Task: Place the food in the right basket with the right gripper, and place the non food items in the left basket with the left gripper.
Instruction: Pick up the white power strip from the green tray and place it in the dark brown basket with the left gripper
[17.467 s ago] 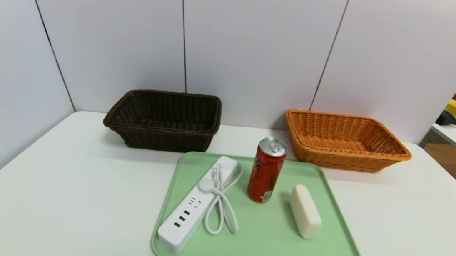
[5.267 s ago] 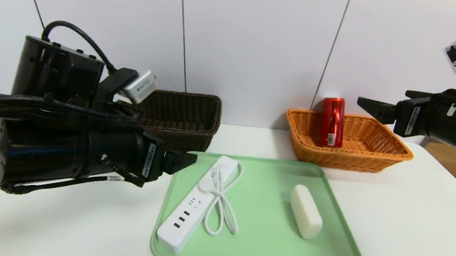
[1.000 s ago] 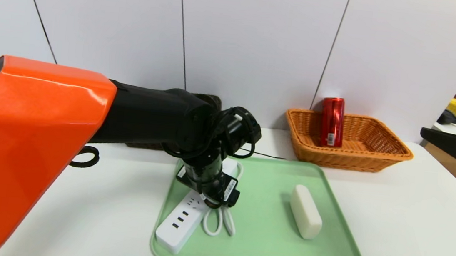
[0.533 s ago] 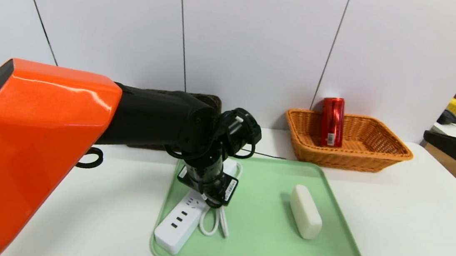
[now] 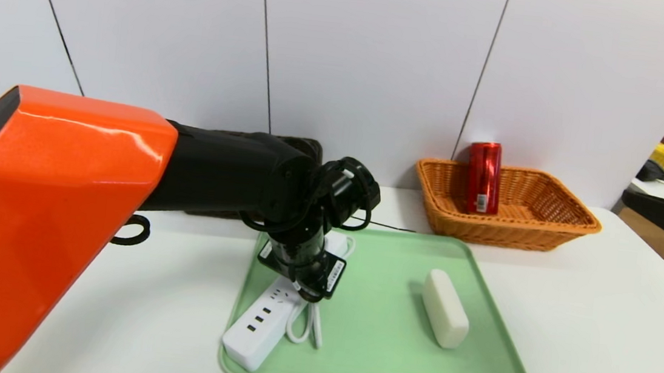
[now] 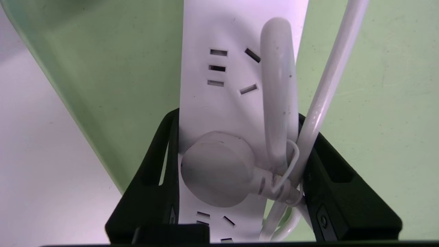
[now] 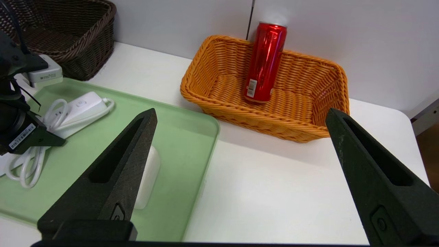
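White desk, green tray (image 5: 491, 372) mid-desk: my left hand (image 5: 305, 287) clamps the power strip (image 6: 219, 85) on that tray. Lift level, or the cord (image 6: 325, 89) snags. Right hand (image 7: 240, 178) wide open.

Right gripper (image 7: 240, 137): fingers spread wide, above the surface (image 7: 274, 192).
Orange basket (image 7: 205, 94): at the surface's far edge by the wall, holding an upright red can (image 7: 264, 61).
Green tray (image 7: 192, 137): carries a white power strip (image 7: 80, 106) with coiled cord and a white bar (image 7: 148, 178), partly hidden by one finger.
Left gripper (image 7: 20, 133): down on the strip.
Dark basket (image 7: 65, 34): far corner.
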Robot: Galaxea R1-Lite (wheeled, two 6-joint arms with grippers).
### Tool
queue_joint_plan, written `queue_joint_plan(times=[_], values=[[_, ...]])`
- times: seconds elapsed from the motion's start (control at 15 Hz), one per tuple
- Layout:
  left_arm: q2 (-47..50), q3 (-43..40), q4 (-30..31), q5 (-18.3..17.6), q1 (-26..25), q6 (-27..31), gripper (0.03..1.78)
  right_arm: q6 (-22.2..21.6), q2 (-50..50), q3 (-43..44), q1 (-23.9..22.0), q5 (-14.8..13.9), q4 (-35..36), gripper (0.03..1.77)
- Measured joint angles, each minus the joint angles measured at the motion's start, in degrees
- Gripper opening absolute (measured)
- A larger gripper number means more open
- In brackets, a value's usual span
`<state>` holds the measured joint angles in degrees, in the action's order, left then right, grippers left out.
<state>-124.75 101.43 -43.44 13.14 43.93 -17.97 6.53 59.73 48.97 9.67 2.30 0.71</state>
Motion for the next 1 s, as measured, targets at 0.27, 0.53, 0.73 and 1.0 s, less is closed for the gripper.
queue_joint_plan(times=[0.27, 0.53, 0.73, 1.0], values=[[0.3, 0.0, 0.0, 0.0, 0.0, 0.0, 0.95, 0.0, 0.2, 0.0, 0.1, 0.0, 0.2, 1.69], [0.9, 0.0, -0.2, -0.4, 0.1, 0.0, 0.93, 0.0, 0.4, -0.1, 0.1, 0.0, 0.0, 1.69], [1.3, 0.0, -0.2, -0.4, 0.2, -0.1, 0.93, 0.0, 0.6, -0.2, 0.1, 0.0, 0.1, 1.69], [1.6, -0.1, 0.0, -0.4, 0.6, -0.2, 0.92, 0.0, 0.7, -0.4, 0.1, 0.0, 0.3, 1.69]])
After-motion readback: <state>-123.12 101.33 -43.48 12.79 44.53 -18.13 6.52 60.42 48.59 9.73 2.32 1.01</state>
